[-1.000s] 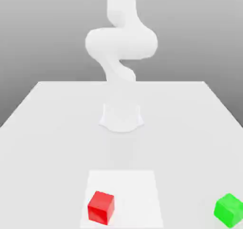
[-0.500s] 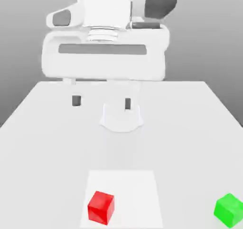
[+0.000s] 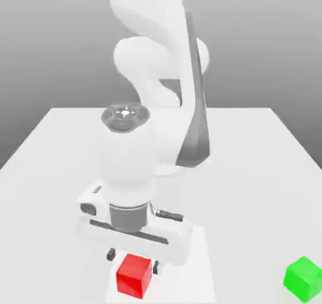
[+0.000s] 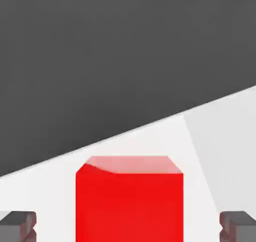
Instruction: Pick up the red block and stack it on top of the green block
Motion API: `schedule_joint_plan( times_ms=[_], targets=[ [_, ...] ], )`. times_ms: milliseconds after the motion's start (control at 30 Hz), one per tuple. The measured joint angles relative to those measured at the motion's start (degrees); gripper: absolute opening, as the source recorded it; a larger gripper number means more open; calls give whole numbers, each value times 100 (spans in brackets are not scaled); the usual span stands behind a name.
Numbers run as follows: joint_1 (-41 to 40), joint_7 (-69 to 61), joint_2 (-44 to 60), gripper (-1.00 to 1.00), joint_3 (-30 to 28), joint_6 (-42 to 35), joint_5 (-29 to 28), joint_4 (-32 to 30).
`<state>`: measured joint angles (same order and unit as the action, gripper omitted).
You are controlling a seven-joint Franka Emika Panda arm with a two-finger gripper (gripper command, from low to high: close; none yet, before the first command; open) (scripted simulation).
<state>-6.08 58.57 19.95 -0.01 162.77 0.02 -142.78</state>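
Note:
The red block [image 3: 134, 275] rests on the white table [image 3: 251, 170] near its front edge, left of centre in the exterior view. My gripper [image 3: 133, 261] has come down over it, one dark fingertip [image 3: 111, 253] on each side. In the hand view the red block [image 4: 129, 201] sits between my gripper's [image 4: 128, 227] fingertips [image 4: 18, 226], and a strip of table shows on each side, so the fingers stand open and apart from the block. The green block [image 3: 304, 279] lies alone at the front, on the exterior view's right.
A lighter square patch [image 3: 198, 258] marks the table under the red block. The arm's base and bulky white links [image 3: 157, 63] rise behind the hand. Bare table lies between the two blocks.
The hand has dropped from high above the table's middle down to the red block, and its fingers now straddle it. Neither block has moved.

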Motion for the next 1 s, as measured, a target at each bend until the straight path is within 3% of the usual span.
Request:
schedule_joint_plan(
  times_ms=[200, 367, 833, 967, 1000],
  targets=[
    [-6, 9, 51, -100, 5, 45, -9, 7],
    [-21, -8, -814, -100, 41, -696, -17, -119],
    [1413, -2761, -553, -100, 1927, -1752, -813, 1084],
    [1731, -2721, 96, -100, 1835, -1305, -1281, 1234],
    [1799, -2656, 264, 100, 1757, -1159, -1386, 1250]
  ],
)
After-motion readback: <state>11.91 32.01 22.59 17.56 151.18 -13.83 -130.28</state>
